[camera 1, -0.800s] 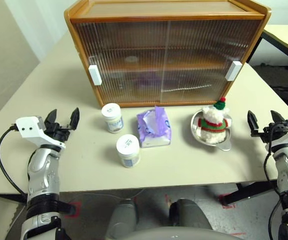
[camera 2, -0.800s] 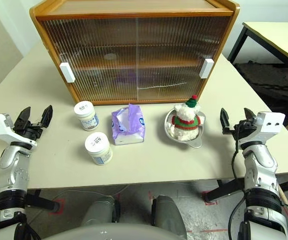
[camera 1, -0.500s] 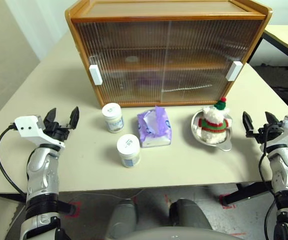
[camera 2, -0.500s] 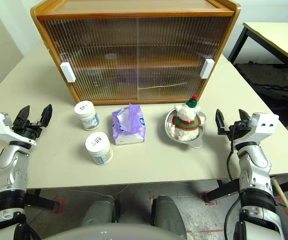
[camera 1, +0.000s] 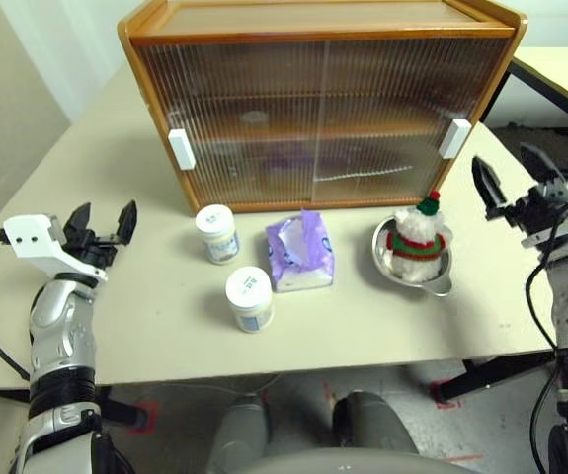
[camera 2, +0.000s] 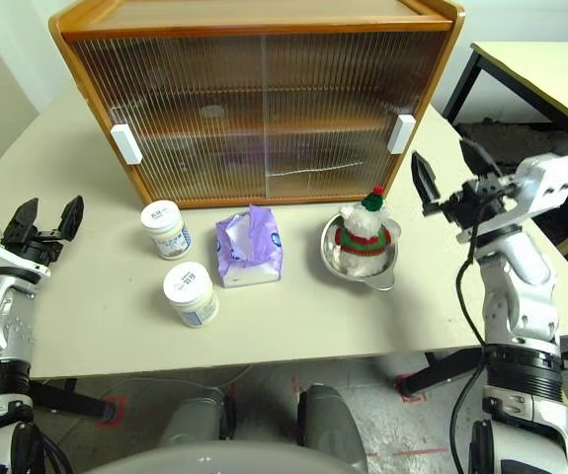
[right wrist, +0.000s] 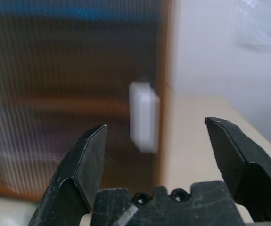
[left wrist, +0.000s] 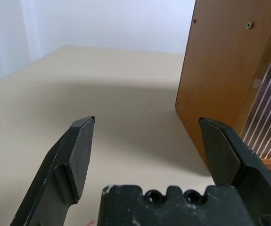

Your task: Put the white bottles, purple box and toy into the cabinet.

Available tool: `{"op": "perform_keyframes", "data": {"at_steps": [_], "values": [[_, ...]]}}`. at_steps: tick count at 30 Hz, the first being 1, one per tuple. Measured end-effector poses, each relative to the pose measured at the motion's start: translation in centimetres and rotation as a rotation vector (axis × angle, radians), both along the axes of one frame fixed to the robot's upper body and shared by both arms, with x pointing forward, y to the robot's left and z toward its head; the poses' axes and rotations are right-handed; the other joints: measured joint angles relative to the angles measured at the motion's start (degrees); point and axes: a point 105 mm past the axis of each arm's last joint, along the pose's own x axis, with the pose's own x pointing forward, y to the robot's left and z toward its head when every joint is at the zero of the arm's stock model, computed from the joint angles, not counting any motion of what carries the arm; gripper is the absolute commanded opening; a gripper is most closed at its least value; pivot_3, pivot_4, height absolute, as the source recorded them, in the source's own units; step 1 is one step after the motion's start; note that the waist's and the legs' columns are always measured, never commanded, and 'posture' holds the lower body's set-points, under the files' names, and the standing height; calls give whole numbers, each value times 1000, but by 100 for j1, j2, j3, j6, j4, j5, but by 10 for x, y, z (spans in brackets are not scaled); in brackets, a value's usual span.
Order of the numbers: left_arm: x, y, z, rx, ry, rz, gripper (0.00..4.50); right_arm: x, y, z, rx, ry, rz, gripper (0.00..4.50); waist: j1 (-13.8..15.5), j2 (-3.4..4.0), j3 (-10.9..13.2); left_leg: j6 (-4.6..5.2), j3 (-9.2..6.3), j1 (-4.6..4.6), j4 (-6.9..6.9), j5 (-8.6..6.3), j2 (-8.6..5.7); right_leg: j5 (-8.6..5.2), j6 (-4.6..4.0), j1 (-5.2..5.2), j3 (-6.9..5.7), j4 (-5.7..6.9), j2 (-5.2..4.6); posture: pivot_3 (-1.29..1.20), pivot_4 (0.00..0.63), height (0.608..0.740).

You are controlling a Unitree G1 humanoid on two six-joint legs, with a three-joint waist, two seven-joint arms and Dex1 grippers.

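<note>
On the beige tabletop (camera 1: pixel 155 326), the wooden cabinet (camera 1: pixel 323 99) stands at twelve o'clock with both ribbed sliding doors closed, a white handle (camera 1: pixel 454 138) at its right edge. In front of it sit two white bottles, one (camera 1: pixel 216 233) near the cabinet's base and the other (camera 1: pixel 249 298) nearer, toward six o'clock. Just beside them at three o'clock lies the purple box (camera 1: pixel 301 253), and further toward three the toy (camera 1: pixel 418 235) sits in a metal bowl (camera 1: pixel 443 281). The left tool (camera 1: pixel 99 223) hangs at nine o'clock, spread wide and empty. The right tool (camera 2: pixel 449 176) hangs at three o'clock, spread wide and empty, facing the handle.
</note>
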Motion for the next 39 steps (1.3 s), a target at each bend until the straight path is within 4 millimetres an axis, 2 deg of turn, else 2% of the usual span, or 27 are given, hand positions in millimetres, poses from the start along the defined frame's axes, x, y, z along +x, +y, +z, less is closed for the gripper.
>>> {"op": "perform_keyframes", "data": {"at_steps": [5,8,14,19,22,32,39], "values": [[1,4,-1,-4,5,3,4484,-17,47,29,-3,9,295,4500,24,-5,0,-4,1,-4,0,-4,11,-1,-3,-1,-4,-4,3,-8,0,740],[1,4,-2,-5,7,4,4484,-30,68,37,-19,47,450,4500,28,-21,-1,-5,0,-7,1,-6,15,-2,-3,-2,-10,-9,2,-4,0,740],[3,2,2,-6,-8,-5,4484,-48,94,25,-81,154,646,4500,32,-29,-1,-7,2,-8,3,-11,17,-2,-4,-2,-15,-14,0,6,0,740],[5,1,4,-6,-16,-13,4484,-52,104,16,-125,183,695,4500,30,-33,2,-10,4,-9,2,-14,21,-2,-5,-4,-16,-15,4,15,0,740],[5,-2,6,-9,-16,-36,3937,-52,105,14,-120,178,696,4500,40,-35,3,-10,4,-11,2,-15,21,-2,-5,-4,-17,-17,5,18,0,740],[12,-21,31,1,-35,-186,28,-53,109,1,-123,201,712,4500,79,-40,6,-11,4,-11,4,-16,23,-3,-6,-5,-17,-17,6,22,0,740],[28,-38,59,-61,-80,-254,28,-52,108,-1,-131,199,698,4500,166,-48,10,-11,4,-13,6,-16,26,-3,-6,-5,-17,-17,16,17,0,740]]}}
